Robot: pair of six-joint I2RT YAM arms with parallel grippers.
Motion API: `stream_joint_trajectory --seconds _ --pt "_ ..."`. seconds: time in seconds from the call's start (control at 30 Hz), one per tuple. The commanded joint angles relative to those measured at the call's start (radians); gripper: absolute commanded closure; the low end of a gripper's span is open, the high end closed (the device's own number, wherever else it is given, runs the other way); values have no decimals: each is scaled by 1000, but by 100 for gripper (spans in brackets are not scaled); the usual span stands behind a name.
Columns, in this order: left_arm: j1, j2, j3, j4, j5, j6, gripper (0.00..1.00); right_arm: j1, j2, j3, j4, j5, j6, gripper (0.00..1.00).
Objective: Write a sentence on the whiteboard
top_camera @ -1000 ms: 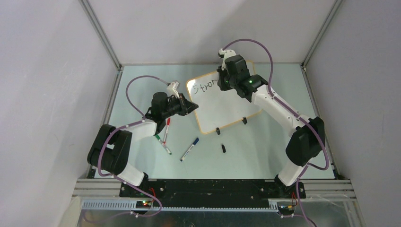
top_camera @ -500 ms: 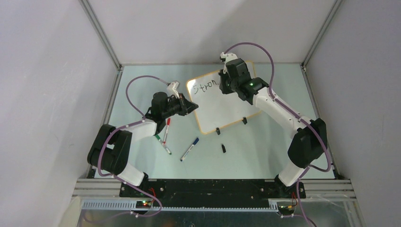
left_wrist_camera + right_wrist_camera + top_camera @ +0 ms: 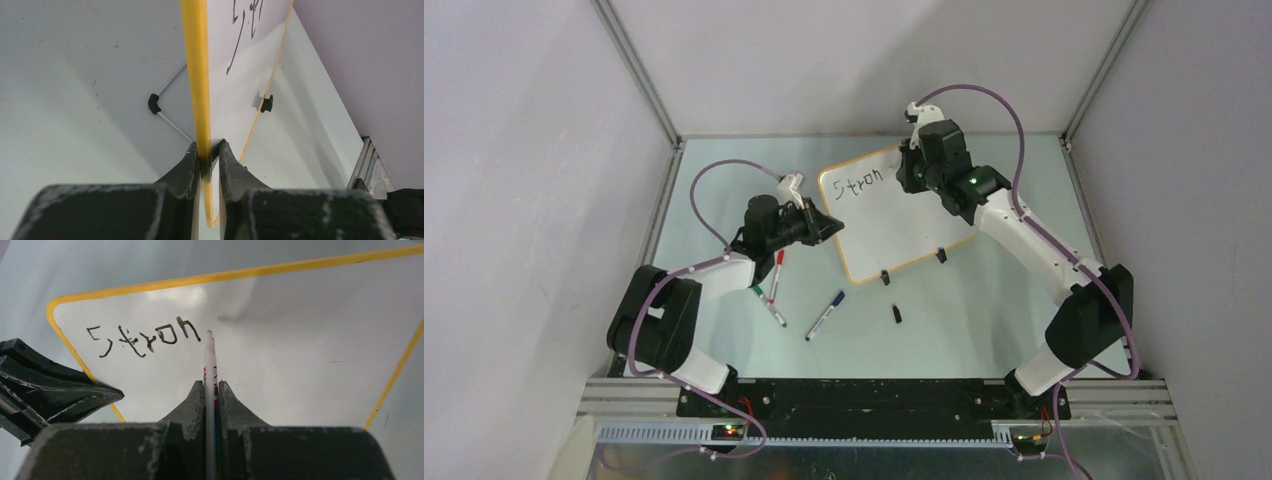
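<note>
The whiteboard [image 3: 899, 230] stands tilted on the table, with a yellow rim and black clip feet. The sentence [image 3: 859, 183] reads "Stron" along its top left. My left gripper [image 3: 832, 225] is shut on the board's left edge; in the left wrist view the jaws [image 3: 207, 150] pinch the yellow rim [image 3: 197, 75]. My right gripper [image 3: 911, 170] is shut on a marker [image 3: 209, 360]. In the right wrist view its tip sits just right of the "n" of the lettering [image 3: 145, 337], over the white board [image 3: 300, 350]. I cannot tell whether the tip touches.
A red marker [image 3: 777, 268], another marker [image 3: 772, 308] and a blue marker [image 3: 826, 314] lie on the table in front of the board. A black cap [image 3: 896, 313] lies near them. Grey walls close in the table at the back and sides.
My right gripper has moved right along the top of the board with the marker. The left gripper and the board have not moved.
</note>
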Motion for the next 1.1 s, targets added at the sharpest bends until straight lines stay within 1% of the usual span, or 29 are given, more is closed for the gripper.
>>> stream_joint_trajectory --seconds 0.0,0.17,0.53,0.8,1.07 --pt "-10 -27 -34 -74 -71 94 100 -22 -59 -37 84 9 18 100" --pt "-10 -19 -34 -66 -71 90 100 -26 -80 -85 143 19 22 100" --pt "-10 -17 -35 -63 -67 91 100 -36 -91 -106 157 38 19 100" --pt "-9 -14 -33 -62 -62 90 100 -47 -68 -85 138 -3 18 100" --pt "-12 -13 -31 -65 -59 91 100 -26 -32 -41 103 -11 -6 100"
